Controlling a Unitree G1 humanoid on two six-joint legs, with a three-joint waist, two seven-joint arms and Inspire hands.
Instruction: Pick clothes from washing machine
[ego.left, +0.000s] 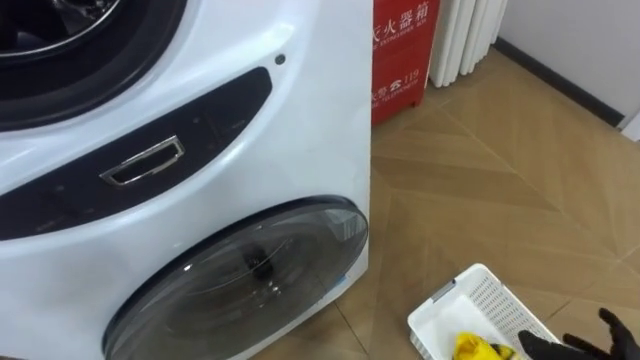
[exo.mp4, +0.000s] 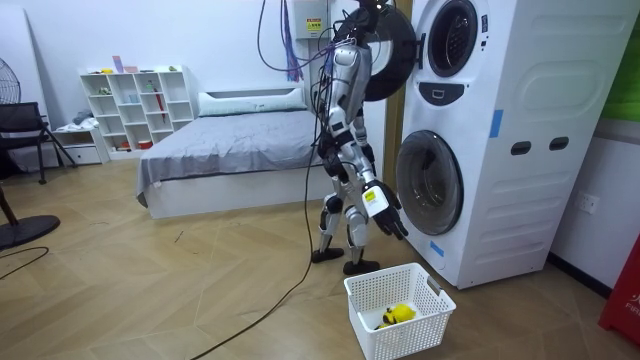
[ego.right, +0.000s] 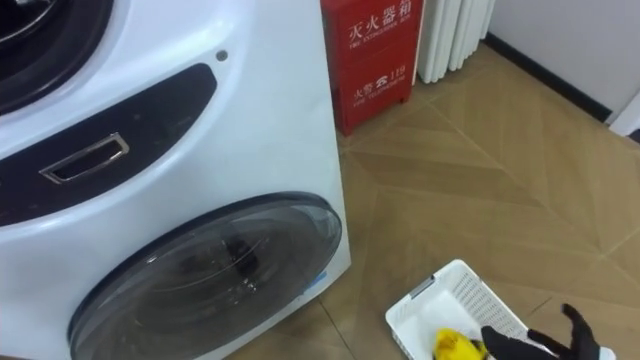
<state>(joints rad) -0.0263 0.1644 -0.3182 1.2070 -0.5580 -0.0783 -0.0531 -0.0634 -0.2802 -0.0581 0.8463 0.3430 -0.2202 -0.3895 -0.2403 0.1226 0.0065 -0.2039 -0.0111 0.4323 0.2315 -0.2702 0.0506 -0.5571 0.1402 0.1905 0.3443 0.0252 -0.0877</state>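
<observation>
My right hand (exo.mp4: 384, 214) hangs just over the white perforated plastic basket (ego.left: 492, 298) on the pale wood-plank floor (ego.left: 500, 180), fingers straight and spread, holding nothing. The crumpled yellow cloth (ego.left: 478, 348) lies inside the basket, near the middle of its floor, so I judge this piece delivered and the step now is to get my hand out cleanly and go for the next one.

To do that well I should lift straight up, fingers kept straight, so nothing snags the cloth or the basket's wall. Then I aim for the open upper drum (ego.left: 60, 40) of the tall white stacked washing machine (ego.left: 290, 140), not the round dark-glass lower door (ego.left: 250, 270) (that one is shut). Whether more clothes wait inside I cannot tell.
</observation>
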